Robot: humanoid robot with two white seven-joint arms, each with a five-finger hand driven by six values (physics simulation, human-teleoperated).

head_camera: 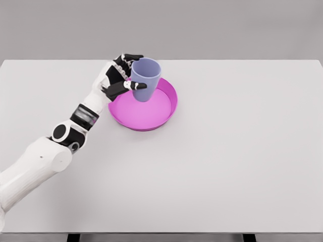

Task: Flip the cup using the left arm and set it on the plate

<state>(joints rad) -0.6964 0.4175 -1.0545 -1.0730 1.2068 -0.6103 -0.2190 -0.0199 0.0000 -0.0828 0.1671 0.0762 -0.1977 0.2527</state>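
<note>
A lavender-blue cup point(145, 79) is upright, mouth up, over the far middle part of the magenta plate point(151, 113). Whether its base touches the plate I cannot tell. My left hand point(122, 75) is shut on the cup from its left side, with dark fingers point(132, 58) curled around its rim and the thumb across its front wall. The left arm comes in from the lower left of the head view. The right arm does not show.
The plate lies on a wide white table point(242, 151), a little left of the middle and towards the far edge. A grey wall stands behind the table.
</note>
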